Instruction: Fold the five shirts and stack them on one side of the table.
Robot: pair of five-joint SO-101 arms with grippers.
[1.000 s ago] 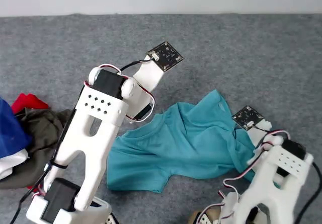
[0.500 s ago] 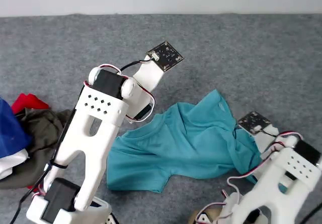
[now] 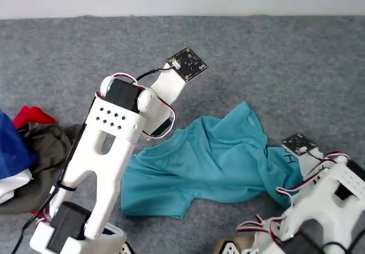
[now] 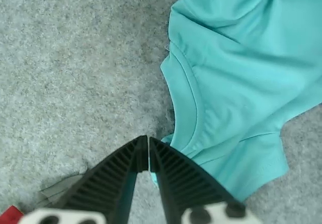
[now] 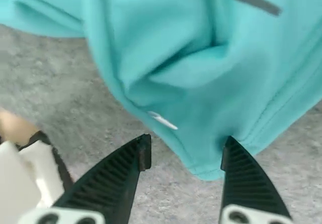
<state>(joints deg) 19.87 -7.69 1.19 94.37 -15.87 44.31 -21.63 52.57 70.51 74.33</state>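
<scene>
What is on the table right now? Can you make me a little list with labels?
Surface: grey table
Main thing: teal shirt, spread out and crumpled, not folded
Other clothes: pile of clothes at the table's edge, red, blue, white and brownish
Left gripper: shut, tips by the shirt's neckline
Right gripper: open around an edge of the shirt
Folded so far: nothing visible

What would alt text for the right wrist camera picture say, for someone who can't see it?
A rumpled teal shirt lies on a grey table, seen from close above. The right gripper has its black ridged fingers spread open either side of the shirt's edge.
</scene>
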